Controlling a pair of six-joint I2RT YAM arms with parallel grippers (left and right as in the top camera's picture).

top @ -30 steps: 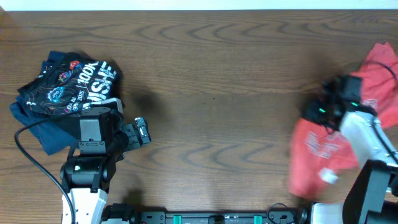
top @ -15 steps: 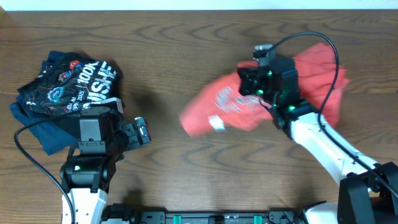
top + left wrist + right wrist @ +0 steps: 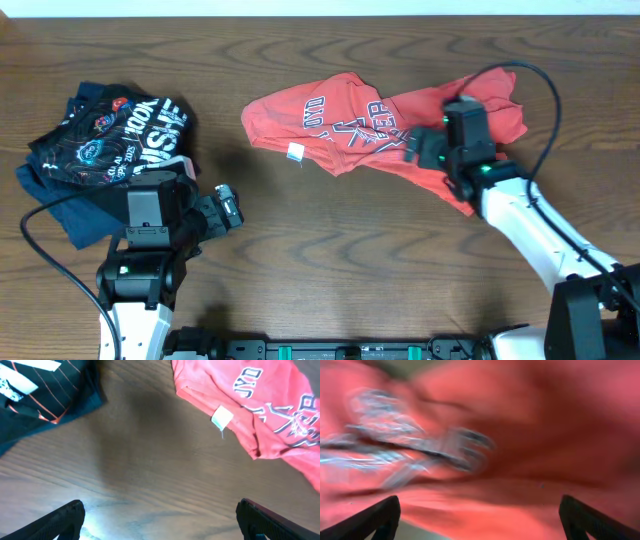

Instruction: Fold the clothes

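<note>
The clothes point(image 3: 340, 115), a red-orange T-shirt with white-and-dark lettering, lie crumpled across the middle and right of the table. A white tag point(image 3: 295, 152) sticks out at the shirt's lower left edge. My right gripper point(image 3: 420, 150) hovers over the shirt's right half, open. In the right wrist view its fingers point(image 3: 375, 520) stand wide apart with blurred red cloth point(image 3: 520, 435) beneath. My left gripper point(image 3: 228, 210) is open over bare wood, left of and nearer than the shirt. The left wrist view shows the shirt point(image 3: 250, 400) and tag point(image 3: 221, 416) ahead of its fingertips point(image 3: 65, 520).
A heap of dark navy and black garments point(image 3: 100, 140) with white lettering lies at the table's left, behind the left arm, and shows in the left wrist view point(image 3: 40, 395). The right arm's cable point(image 3: 545, 90) arcs above the shirt's right end.
The right arm swept the shirt from the table's right edge to the middle, then opened its jaws. The shirt now lies spread out on the wood. The left arm has stayed put.
</note>
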